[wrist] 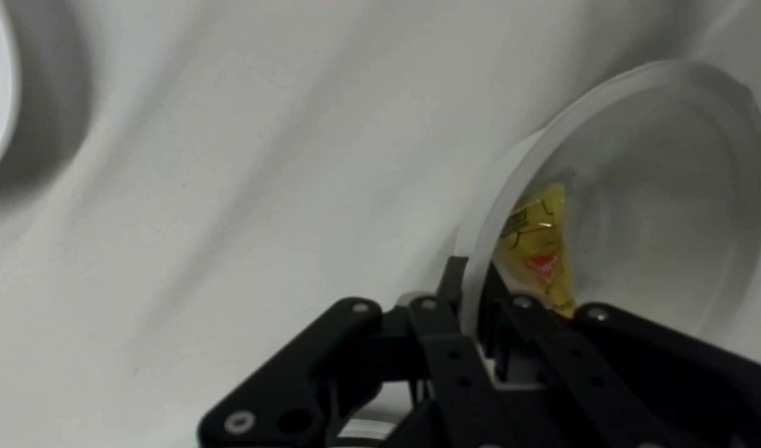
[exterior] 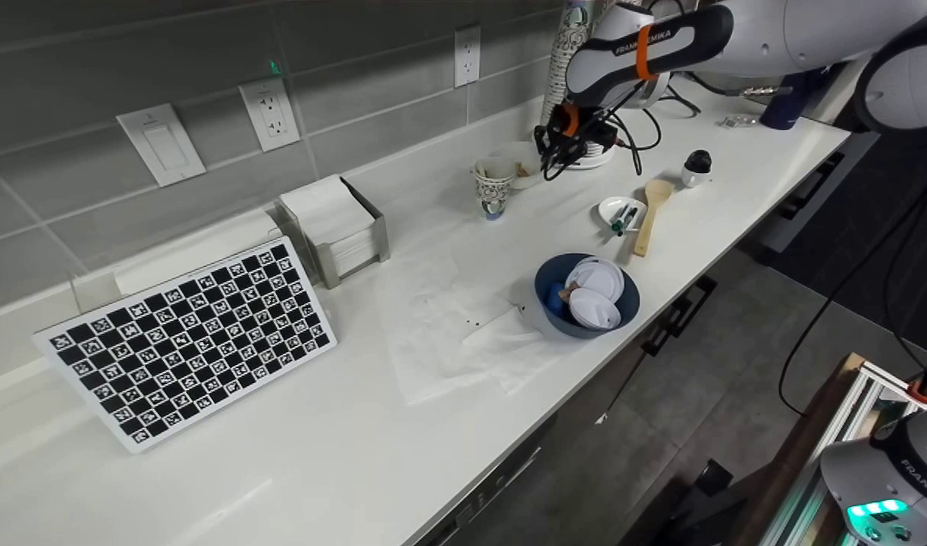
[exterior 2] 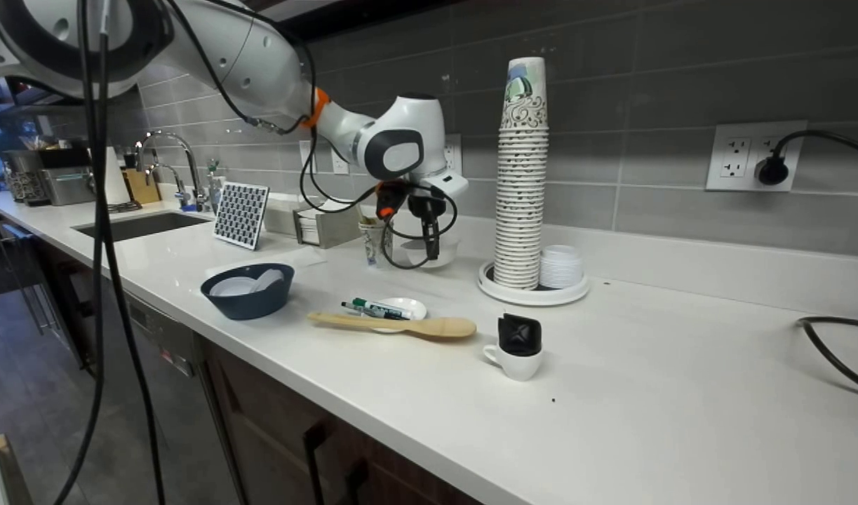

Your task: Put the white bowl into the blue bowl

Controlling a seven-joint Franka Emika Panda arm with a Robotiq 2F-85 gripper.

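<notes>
The white bowl (wrist: 660,218) holds a yellow packet (wrist: 539,249) with a red mark. It also shows near the wall in both exterior views (exterior: 527,161) (exterior 2: 443,254), partly behind my gripper (exterior 2: 431,245). In the wrist view my gripper (wrist: 470,289) is shut on the bowl's rim, one finger inside and one outside. The bowl looks tilted in the wrist view. I cannot tell whether it touches the counter. The dark-blue bowl (exterior: 555,267) stands near the counter's front edge and also shows in an exterior view (exterior 2: 250,303). White round pieces and a small blue thing lie in it.
A patterned paper cup (exterior: 492,193) stands beside the white bowl. A tall cup stack (exterior 2: 521,210) stands on a round tray (exterior 2: 534,297). A wooden spoon (exterior 2: 400,325), a small plate with markers (exterior: 622,212), a white cup (exterior 2: 518,363) and a napkin holder (exterior: 338,227) stand around.
</notes>
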